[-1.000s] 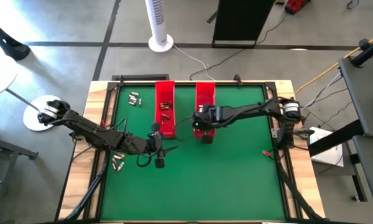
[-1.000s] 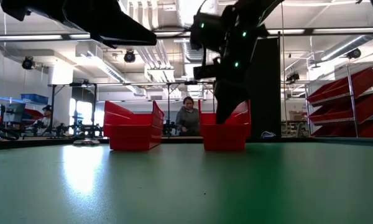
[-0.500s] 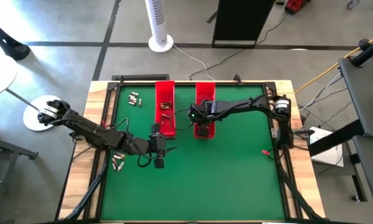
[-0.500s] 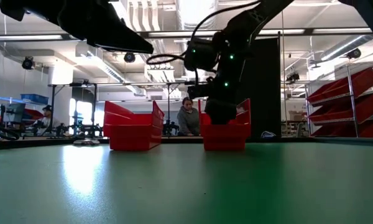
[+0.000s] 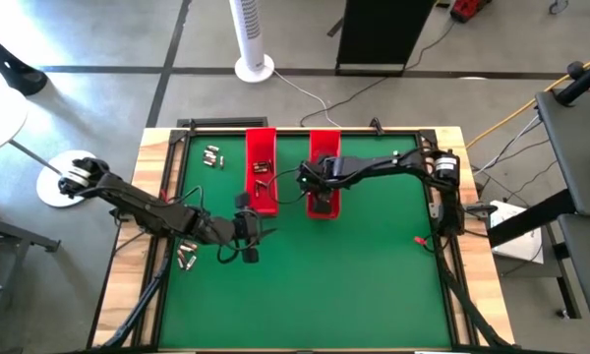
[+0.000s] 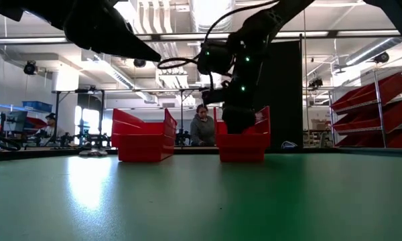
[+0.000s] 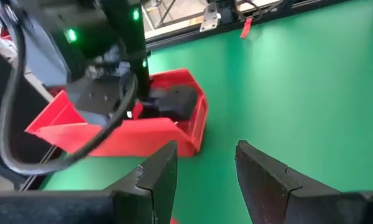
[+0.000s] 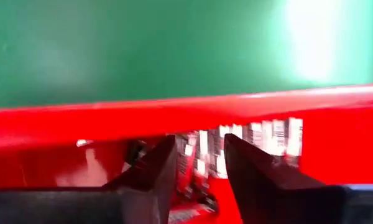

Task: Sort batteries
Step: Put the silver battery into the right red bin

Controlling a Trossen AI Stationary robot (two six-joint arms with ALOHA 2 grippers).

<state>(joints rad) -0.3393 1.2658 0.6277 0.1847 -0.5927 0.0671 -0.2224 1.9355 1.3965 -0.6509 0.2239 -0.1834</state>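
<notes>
We see batteries (image 5: 212, 155) lying loose near the table's (image 5: 374, 265) far left corner, small silvery cylinders; more (image 5: 187, 257) lie by its left edge, and some (image 5: 261, 167) sit in the left tray (image 5: 260, 144). The right gripper (image 5: 318, 200) dips into the right tray (image 5: 324, 146), fingers slightly parted; a blurred banded thing lies between them, and we cannot tell if it is gripped. The left gripper (image 5: 265, 236) hangs above bare table near the left tray, half open, holding nothing.
</notes>
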